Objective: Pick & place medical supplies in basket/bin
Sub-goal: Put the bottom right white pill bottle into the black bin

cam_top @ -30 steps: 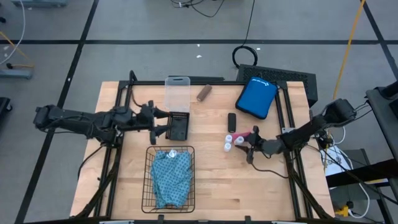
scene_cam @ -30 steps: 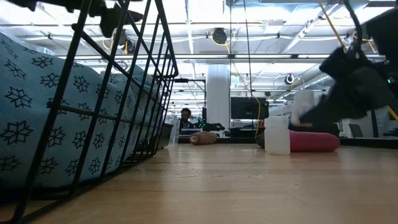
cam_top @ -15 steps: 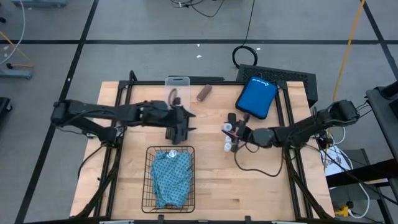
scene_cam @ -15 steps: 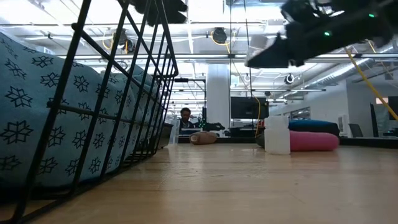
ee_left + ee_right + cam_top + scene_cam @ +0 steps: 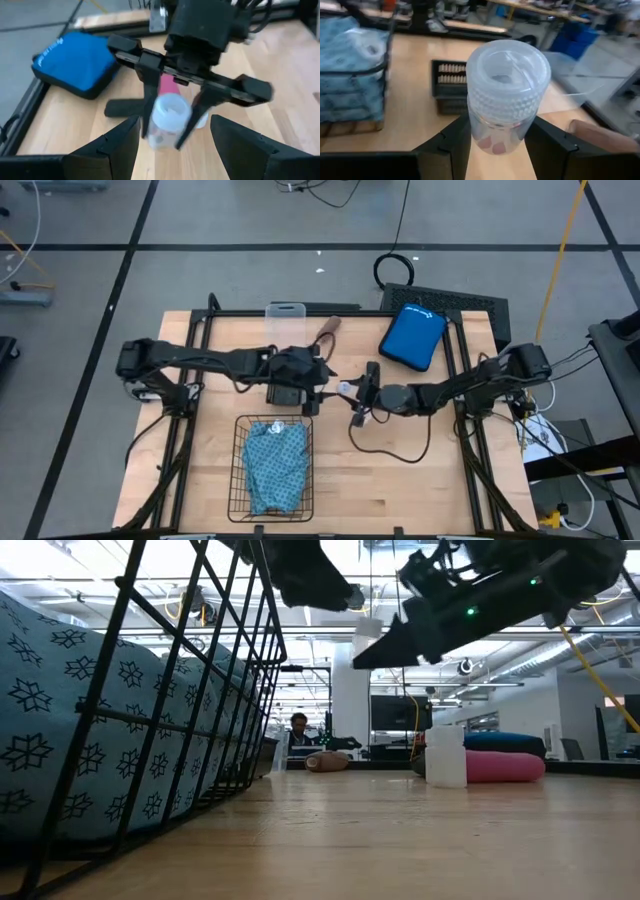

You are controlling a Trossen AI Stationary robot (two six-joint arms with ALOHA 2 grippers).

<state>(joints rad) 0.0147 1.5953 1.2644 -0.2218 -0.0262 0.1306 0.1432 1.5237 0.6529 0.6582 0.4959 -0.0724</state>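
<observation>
My right gripper [image 5: 352, 392] is over the table's middle, shut on a small white-capped vial [image 5: 506, 95] that also shows in the left wrist view [image 5: 167, 119]. My left gripper [image 5: 324, 383] faces it from the left, open, its fingers [image 5: 116, 145] standing on either side of the vial without touching. The black wire basket [image 5: 240, 480] sits near the table's front, with the teal patterned cloth [image 5: 276, 463] lying in it. A second vial [image 5: 358, 418] and the pink roll [image 5: 500, 767] rest on the table. The black block [image 5: 373, 372] and brown roll [image 5: 328, 328] lie farther back. My right gripper pinches the vial's clear body [image 5: 490, 137] just below the ribbed white cap [image 5: 507, 75], between its two fingers. The fingers come roughly level from the table's right. The vial is lifted clear of the table, about upright with its cap up.
A small black tray [image 5: 287, 394] lies mostly under my left arm, and a clear plastic box [image 5: 285, 330] stands behind it. A blue pouch [image 5: 412, 336] lies at the far right. Bare wood shows to the right of the basket [image 5: 400, 480].
My right gripper has taken a vial from beside the pink roll, lifted it clear and carried it toward the table's left to the middle. My left gripper has moved toward the table's right, over the black tray, until it faces the vial.
</observation>
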